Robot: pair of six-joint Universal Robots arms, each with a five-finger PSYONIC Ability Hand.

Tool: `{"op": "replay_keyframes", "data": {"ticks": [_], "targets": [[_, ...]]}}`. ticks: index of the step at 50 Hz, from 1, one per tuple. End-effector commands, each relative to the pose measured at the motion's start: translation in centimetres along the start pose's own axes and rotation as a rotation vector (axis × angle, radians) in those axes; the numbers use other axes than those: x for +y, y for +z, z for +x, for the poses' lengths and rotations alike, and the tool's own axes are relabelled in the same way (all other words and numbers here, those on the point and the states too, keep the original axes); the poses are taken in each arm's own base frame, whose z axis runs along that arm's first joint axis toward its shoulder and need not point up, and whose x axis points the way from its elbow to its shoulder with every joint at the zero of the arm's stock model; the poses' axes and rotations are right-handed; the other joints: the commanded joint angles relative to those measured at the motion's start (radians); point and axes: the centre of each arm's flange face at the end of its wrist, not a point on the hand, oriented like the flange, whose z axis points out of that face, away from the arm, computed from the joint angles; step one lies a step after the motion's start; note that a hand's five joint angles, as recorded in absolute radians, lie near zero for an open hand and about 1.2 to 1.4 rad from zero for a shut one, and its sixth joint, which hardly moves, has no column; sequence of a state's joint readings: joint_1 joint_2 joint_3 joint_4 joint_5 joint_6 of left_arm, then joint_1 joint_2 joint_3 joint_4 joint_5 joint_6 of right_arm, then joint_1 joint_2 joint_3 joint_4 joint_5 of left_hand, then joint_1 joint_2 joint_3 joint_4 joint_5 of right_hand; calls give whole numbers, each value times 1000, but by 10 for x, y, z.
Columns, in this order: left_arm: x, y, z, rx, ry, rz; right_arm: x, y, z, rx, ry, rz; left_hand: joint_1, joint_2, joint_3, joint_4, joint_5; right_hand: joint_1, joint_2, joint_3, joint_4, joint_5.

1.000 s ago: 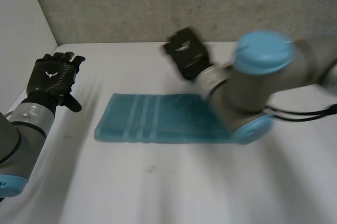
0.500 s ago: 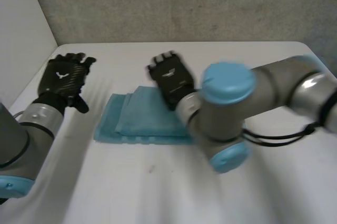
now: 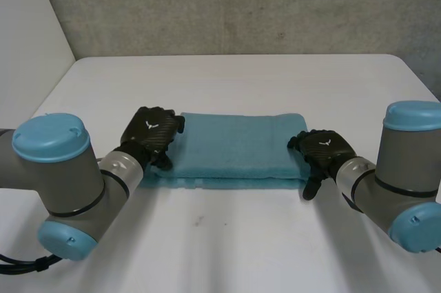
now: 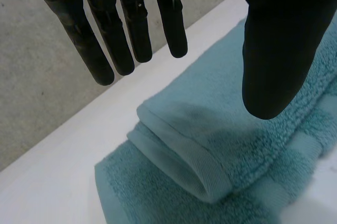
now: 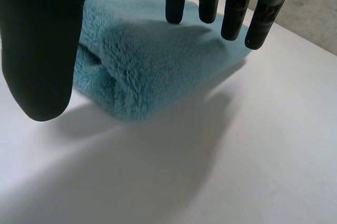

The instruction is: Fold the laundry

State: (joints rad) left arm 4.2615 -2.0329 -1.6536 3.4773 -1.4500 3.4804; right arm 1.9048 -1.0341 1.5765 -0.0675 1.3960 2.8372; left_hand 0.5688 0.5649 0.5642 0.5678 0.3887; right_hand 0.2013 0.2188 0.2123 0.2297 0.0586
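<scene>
A teal towel lies folded into a long strip in the middle of the white table. My left hand hovers above its left end, fingers over the edge of the cloth. In the left wrist view the fingers are straight and the thumb stands apart above the towel's layered end, gripping nothing. My right hand sits at the towel's right end. In the right wrist view its thumb and straight fingers hover over the rounded fold, open.
Bare white table runs in front of the towel and behind it up to the grey wall. Both forearms lie low over the table on either side of the towel.
My right arm has swung back from across the towel to its right end. My left hand has come in from the far left to the left end. The towel now lies folded over.
</scene>
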Motion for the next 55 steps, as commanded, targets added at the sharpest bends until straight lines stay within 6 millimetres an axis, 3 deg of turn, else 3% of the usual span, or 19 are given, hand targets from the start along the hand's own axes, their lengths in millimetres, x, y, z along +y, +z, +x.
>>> {"op": "replay_keyframes", "data": {"ticks": [1,14,17,18,22,32,42,50,51,55], "targets": [[7,2,0,3,-4,-25,1,-5,2,17,-4,23,106,110,110,107,111,77,60,66,49,46],[31,13,6,27,86,-93,3,-9,5,28,2,16,114,118,119,115,120,89,72,78,61,57],[31,16,3,14,95,-92,2,-9,5,27,1,18,287,291,292,288,292,89,72,78,61,57],[30,18,1,7,96,-85,2,-9,4,27,2,16,477,480,481,478,482,92,75,81,64,60],[27,20,-4,-24,96,-78,3,-9,4,27,2,16,827,831,832,828,832,95,78,84,67,63],[22,8,-24,-184,107,-121,0,-9,4,30,2,37,827,831,832,828,833,92,75,81,64,60],[40,-4,-45,-248,155,-161,-7,-8,-5,5,120,75,827,831,832,828,833,92,75,81,64,60],[50,-10,-40,-230,224,-194,-11,-8,-16,-57,165,94,827,831,832,828,833,166,148,154,137,134],[50,-11,-39,-228,226,-196,-11,-8,-17,-62,168,94,810,814,815,811,816,166,148,155,137,134],[46,-13,-35,-220,232,-184,-11,-8,-20,-75,176,95,96,100,101,97,102,201,183,190,172,169]]}}
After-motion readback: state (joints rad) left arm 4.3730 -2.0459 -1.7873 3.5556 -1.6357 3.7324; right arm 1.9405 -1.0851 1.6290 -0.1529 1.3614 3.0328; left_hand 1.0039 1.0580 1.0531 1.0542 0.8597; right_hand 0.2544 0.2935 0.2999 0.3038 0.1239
